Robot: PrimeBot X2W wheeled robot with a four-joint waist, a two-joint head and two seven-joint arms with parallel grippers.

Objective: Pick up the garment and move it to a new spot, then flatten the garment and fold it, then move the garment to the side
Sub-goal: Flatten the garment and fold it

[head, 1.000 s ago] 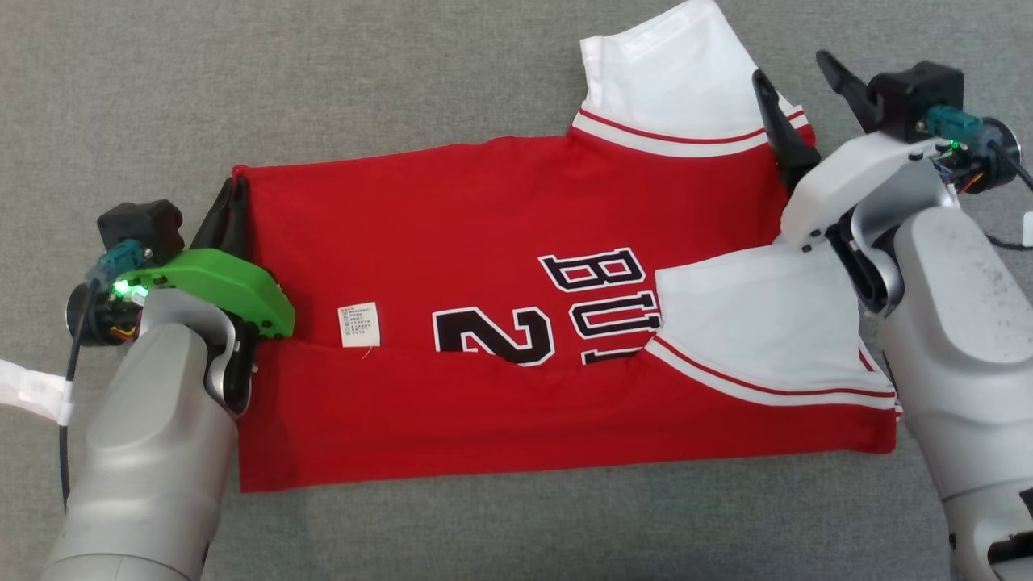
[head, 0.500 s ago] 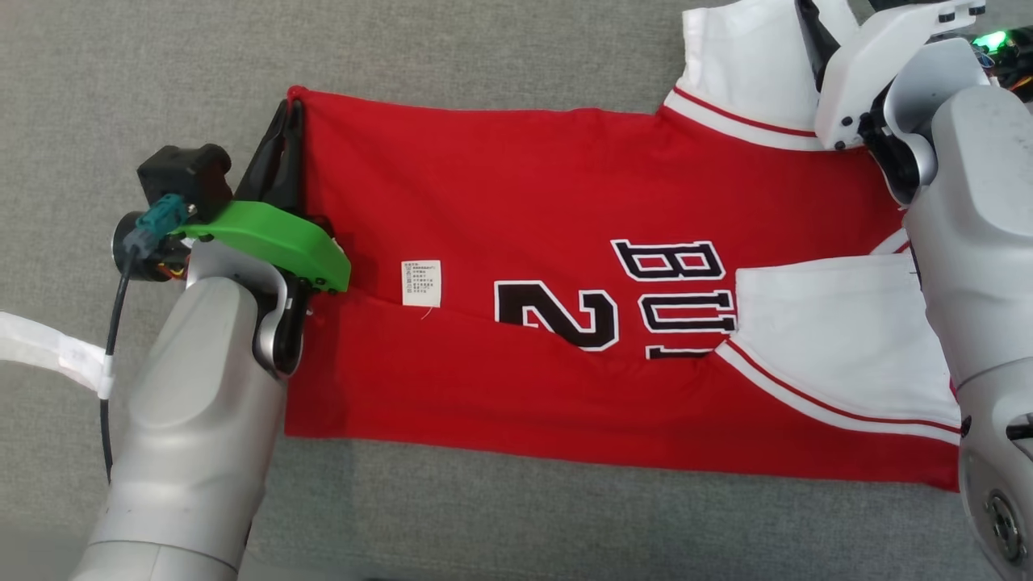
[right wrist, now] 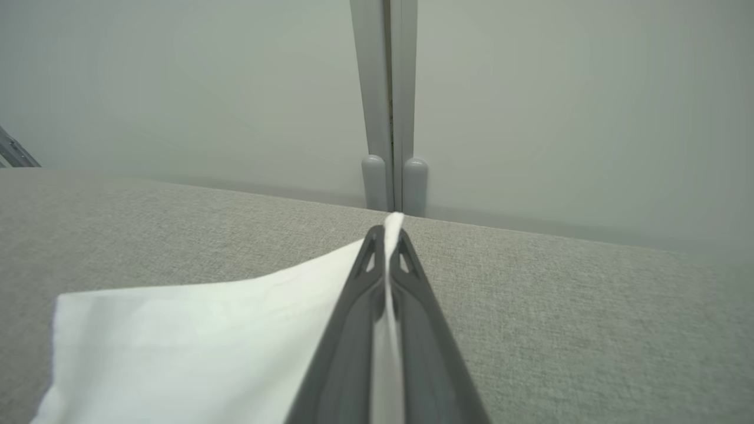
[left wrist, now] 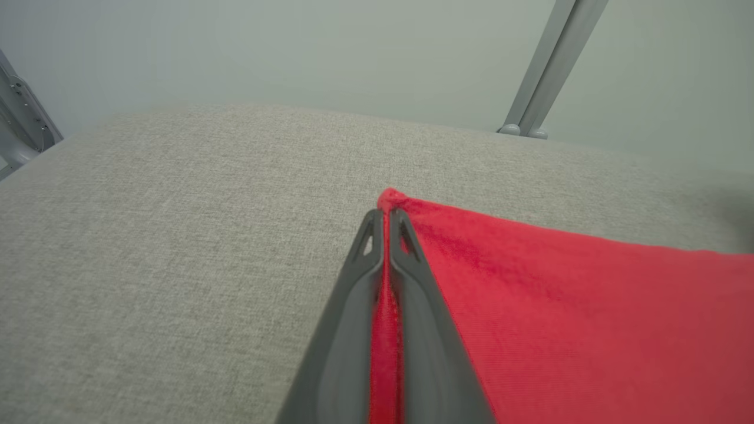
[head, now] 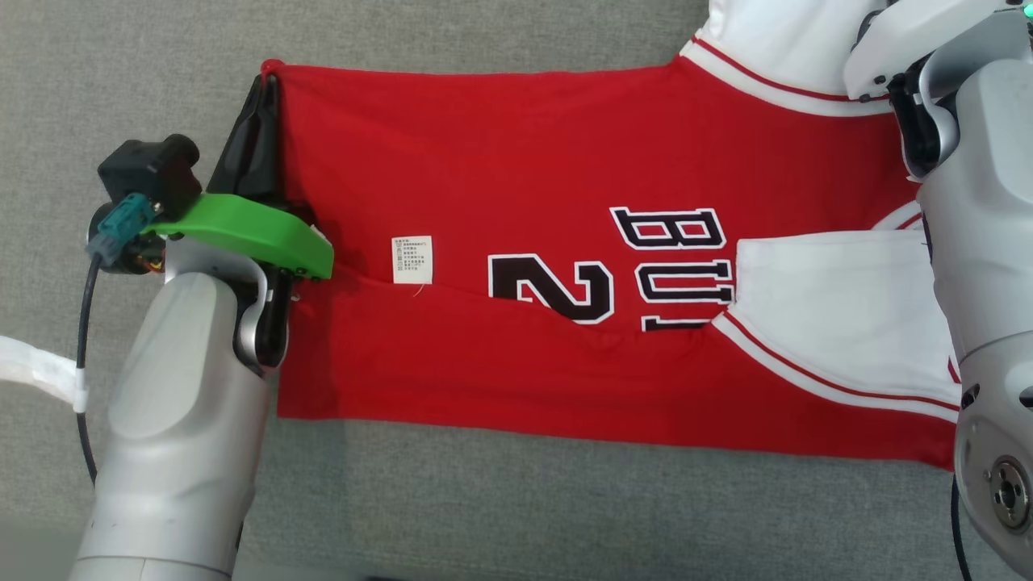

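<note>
The garment [head: 516, 169] is a red jersey with white sleeves, black lettering and a white care label [head: 411, 259]. It lies flat on grey fabric with its near long side folded over the middle. My left gripper [head: 265, 85] is shut on its far left corner; in the left wrist view red cloth [left wrist: 559, 306] runs between the closed fingers [left wrist: 353, 294] of that gripper [left wrist: 386, 213]. My right gripper [right wrist: 387, 232] is shut on the edge of the far white sleeve [right wrist: 194, 335], cloth pinched between its fingers. In the head view both arms show.
A grey fabric surface [head: 484, 500] lies all round the jersey. A pale wall with upright metal posts [right wrist: 389, 106] stands past the far edge. A white strap [head: 36, 367] and black cable hang by my left arm.
My right gripper has moved onto the far white sleeve and shut on it. The head camera has shifted, so the jersey sits higher and further right in the picture. The left gripper's hold is unchanged.
</note>
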